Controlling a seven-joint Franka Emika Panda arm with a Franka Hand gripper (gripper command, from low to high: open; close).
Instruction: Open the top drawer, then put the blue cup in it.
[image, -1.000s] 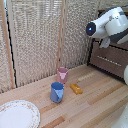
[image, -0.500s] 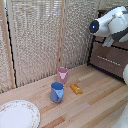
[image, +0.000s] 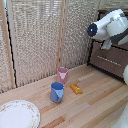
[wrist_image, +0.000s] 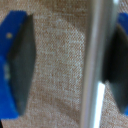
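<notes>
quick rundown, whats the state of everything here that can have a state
top drawer: shut
gripper: open, pads either side of the silver bar handle
blue cup: upright on the table, not held
pink cup: upright, behind the blue cup
plate: flat on the table, nothing on it
orange block: lying flat

Your arm (image: 111, 27) is raised at the exterior view's right, its white links bent and the wrist end pointing away from the camera, so the gripper itself is hidden there. In the wrist view your gripper (wrist_image: 70, 65) shows both blue fingers (wrist_image: 17, 65) with dark pads spread wide apart, one at each edge of the picture. The view is blurred.
</notes>
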